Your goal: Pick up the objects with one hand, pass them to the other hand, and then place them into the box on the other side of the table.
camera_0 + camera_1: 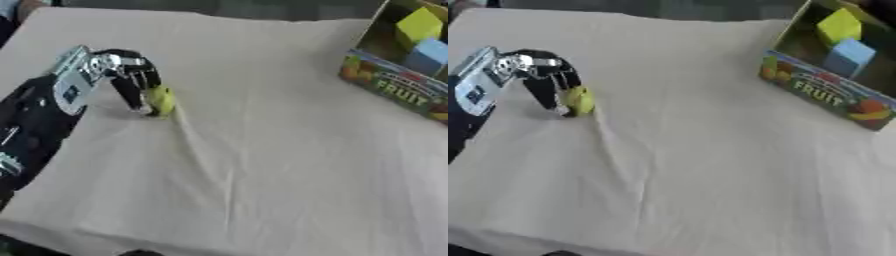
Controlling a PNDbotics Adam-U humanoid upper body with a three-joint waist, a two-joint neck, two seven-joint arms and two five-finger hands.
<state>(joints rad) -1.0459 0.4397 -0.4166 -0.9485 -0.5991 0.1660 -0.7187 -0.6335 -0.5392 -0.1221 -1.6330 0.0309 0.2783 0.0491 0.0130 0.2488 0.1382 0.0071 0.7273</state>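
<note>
My left hand reaches in from the left over the cloth-covered table. Its fingers curl downward around a small yellow-green object that rests on the cloth at the left. The object shows between the fingertips and the cloth, partly hidden by the fingers. At the far right stands an open box with fruit pictures and the word FRUIT on its front wall. Inside it lie a yellow block and a blue block. My right hand shows in no view.
A crease in the beige cloth runs from the yellow-green object toward the near edge. The near table edge crosses the lower left. A person's sleeve shows at the far left corner.
</note>
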